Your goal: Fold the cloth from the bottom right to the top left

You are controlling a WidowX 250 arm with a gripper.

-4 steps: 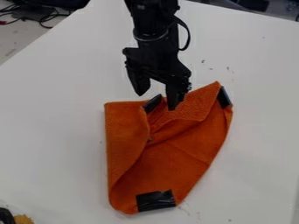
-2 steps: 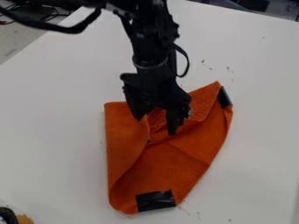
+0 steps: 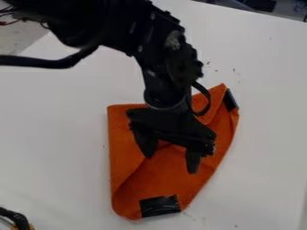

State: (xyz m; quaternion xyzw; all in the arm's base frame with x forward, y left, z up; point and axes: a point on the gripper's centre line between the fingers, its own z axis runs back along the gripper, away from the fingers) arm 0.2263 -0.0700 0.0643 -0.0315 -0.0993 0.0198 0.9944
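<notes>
White table [image 3: 54, 134] spreads out all around the black gripper [image 3: 171, 164]. Its two fingers are wide apart. Orange cloth [image 3: 159, 184] lies right under the gripper, with its left side flopped over. One black patch [image 3: 160, 206] sits on the cloth's bottom edge, below the gripper. Another dark patch [image 3: 230, 99] is up and to the gripper's right, near a corner.

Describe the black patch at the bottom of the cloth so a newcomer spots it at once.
On the white table lies an orange cloth, with the end effector over its middle. Follow the cloth down to its bottom edge, where the patch sits. It is black and wide, unlike the narrow, slanting black strip at the upper right.
</notes>
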